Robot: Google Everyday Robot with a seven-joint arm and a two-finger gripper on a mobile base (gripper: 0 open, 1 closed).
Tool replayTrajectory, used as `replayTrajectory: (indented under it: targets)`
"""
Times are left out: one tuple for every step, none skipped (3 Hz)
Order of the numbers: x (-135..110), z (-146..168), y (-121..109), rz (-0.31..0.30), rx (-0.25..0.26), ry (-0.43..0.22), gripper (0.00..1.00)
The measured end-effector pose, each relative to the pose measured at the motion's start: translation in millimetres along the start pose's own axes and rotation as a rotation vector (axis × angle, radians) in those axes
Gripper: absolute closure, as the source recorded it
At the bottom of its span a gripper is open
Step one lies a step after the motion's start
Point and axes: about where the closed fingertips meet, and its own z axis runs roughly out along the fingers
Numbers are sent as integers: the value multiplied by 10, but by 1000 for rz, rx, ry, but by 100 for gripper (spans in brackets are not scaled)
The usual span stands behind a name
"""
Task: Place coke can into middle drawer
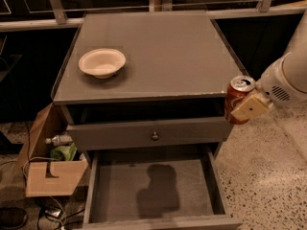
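- Coke can (237, 96) held in mid-air just beside the right front corner of the surface (163, 47), roughly upright, silver top up.
- Gripper (245, 108) clamped on the coke can, one tan finger pad across its front, on a white arm reaching in from the right edge.
- Middle drawer (115, 195) pulled open, below and left of the can, with only a dark shadow on its floor.
- Drawer front (120, 137) above it, small round knob (155, 136) at centre.
- Cream bowl (102, 63) on the surface, left side, well apart from the can.
- Cardboard box (50, 178) left of the cabinet, holding what looks like a bottle and something green.
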Motion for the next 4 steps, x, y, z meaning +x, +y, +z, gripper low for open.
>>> replayTrajectory:
  targets:
    - [1, -1, 2, 0, 0, 0, 100]
    - [205, 156, 202, 46, -38, 32, 100]
    - [379, 302, 481, 54, -85, 58, 100]
    - [379, 302, 481, 54, -85, 58, 100]
